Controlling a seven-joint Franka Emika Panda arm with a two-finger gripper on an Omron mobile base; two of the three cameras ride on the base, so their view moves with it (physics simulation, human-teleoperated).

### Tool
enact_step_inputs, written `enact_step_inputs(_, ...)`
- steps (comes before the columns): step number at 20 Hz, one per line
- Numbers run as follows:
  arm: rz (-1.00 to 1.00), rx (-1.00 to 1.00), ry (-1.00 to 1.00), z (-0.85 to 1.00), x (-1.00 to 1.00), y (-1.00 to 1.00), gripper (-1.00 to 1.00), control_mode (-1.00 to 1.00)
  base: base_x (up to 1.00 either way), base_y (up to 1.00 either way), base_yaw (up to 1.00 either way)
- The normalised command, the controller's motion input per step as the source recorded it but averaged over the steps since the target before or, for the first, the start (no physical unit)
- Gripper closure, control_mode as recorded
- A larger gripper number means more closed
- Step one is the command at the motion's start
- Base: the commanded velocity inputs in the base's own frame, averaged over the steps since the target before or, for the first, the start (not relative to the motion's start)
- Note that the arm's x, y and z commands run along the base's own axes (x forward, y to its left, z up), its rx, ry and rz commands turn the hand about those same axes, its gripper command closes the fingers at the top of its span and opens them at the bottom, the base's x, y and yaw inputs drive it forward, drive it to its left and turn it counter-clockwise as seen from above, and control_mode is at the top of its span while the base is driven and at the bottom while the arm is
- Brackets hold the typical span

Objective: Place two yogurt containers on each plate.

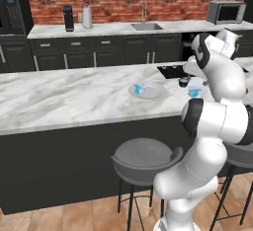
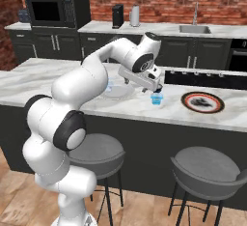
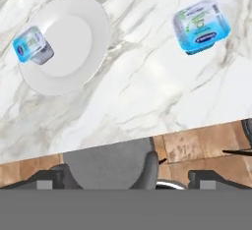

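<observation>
We should lower the tool (image 2: 155, 91), whose opening we cannot tell, squarely over the blue cup (image 3: 202, 25) at upper right, then carry it to the white plate (image 3: 74, 37) at upper left.

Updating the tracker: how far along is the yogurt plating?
Done: one blue yogurt cup on the pale plate. In hand: nothing; pincer hovers near the second blue cup, on the counter. Left: that cup, plus two for the red-rimmed plate, apparently empty.
</observation>
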Motion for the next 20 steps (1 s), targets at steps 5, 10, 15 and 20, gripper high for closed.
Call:
enact_step_inputs(5, 0.09, -0.01, 0.0, 0.0, -0.01, -0.35, -1.0, -1.0, 0.0, 0.0, 0.0)
enact_step_inputs(10, 0.07, -0.19, 0.13, -0.08, 0.0, -0.07, -1.0, -1.0, 0.0, 0.0, 0.0)
enact_step_inputs(15, 0.11, -0.24, 0.02, -0.18, 0.0, -0.09, -1.0, -1.0, 0.0, 0.0, 0.0)
enact_step_inputs(20, 0.17, -0.14, 0.0, -0.21, 0.0, -0.08, -1.0, -1.0, 0.0, 0.0, 0.0)
